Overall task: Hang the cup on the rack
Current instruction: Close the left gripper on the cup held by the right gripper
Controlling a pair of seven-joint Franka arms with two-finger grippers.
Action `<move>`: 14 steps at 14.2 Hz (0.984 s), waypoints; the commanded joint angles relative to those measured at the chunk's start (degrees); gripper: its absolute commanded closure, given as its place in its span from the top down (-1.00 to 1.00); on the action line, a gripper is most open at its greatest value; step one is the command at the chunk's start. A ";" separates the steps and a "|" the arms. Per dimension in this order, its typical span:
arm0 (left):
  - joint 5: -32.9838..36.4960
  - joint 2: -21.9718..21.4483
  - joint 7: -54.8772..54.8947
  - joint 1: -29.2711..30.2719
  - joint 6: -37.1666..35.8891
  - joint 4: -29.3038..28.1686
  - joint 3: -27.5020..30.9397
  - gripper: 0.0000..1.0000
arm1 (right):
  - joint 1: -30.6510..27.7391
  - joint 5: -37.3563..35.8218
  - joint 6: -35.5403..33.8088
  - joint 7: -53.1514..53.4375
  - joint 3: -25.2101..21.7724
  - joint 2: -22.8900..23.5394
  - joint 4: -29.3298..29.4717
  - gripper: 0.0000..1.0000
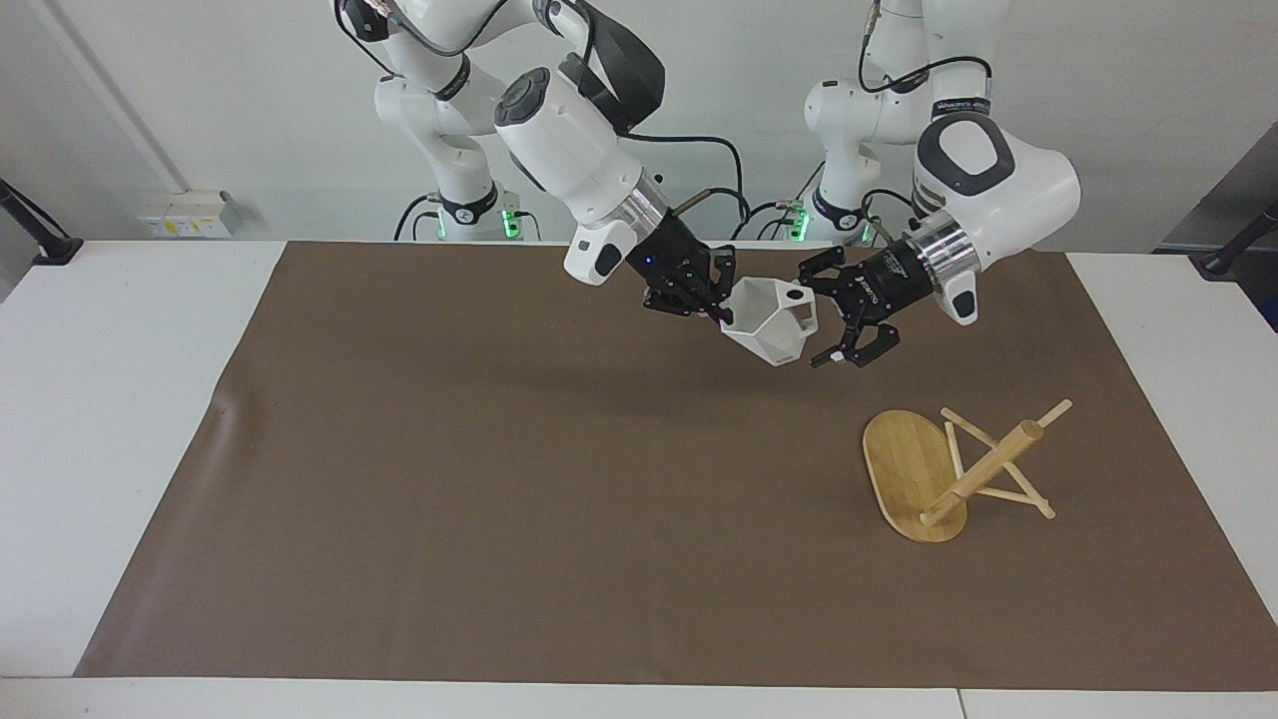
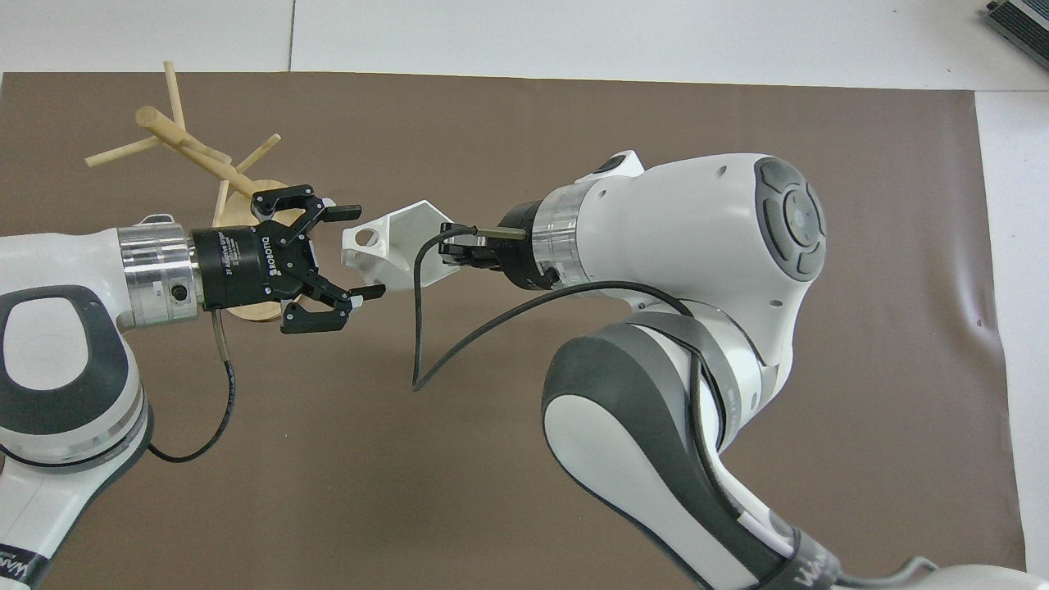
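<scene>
— How many cups were counted?
— One cup [image 1: 771,322] [image 2: 385,246] was counted.
— And racks?
— One rack [image 1: 954,472] [image 2: 184,152] was seen, standing upright on one brown mat [image 1: 499,499] [image 2: 492,106].
— How many grippers were noted?
— Two: the right gripper [image 1: 711,303] [image 2: 449,250] and the left gripper [image 1: 821,318] [image 2: 361,251]. One counter [image 1: 120,399] [image 2: 574,33] was counted.

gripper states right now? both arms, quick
Left gripper: open, fingers either side of the cup's handle end, in the air above the mat, not closed on it.
Right gripper: closed on the cup's rim, holding it up.
</scene>
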 commanded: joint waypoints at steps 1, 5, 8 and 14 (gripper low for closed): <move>-0.35 1.44 0.34 -2.11 2.30 -0.03 0.45 1.00 | -0.58 0.62 0.96 -1.41 1.07 -0.15 -0.23 -1.00; 3.58 1.53 3.32 -2.13 -0.15 0.49 0.45 1.00 | -0.67 0.79 0.96 -1.49 1.07 0.20 0.38 -1.00; 4.84 2.32 3.50 -2.21 -1.30 1.55 0.45 1.00 | -0.76 1.05 0.96 -1.49 1.07 0.20 0.56 -1.00; 4.22 2.32 4.56 -2.30 -0.77 1.72 0.36 0.95 | -0.76 1.14 0.96 -1.49 1.07 0.11 0.56 -1.00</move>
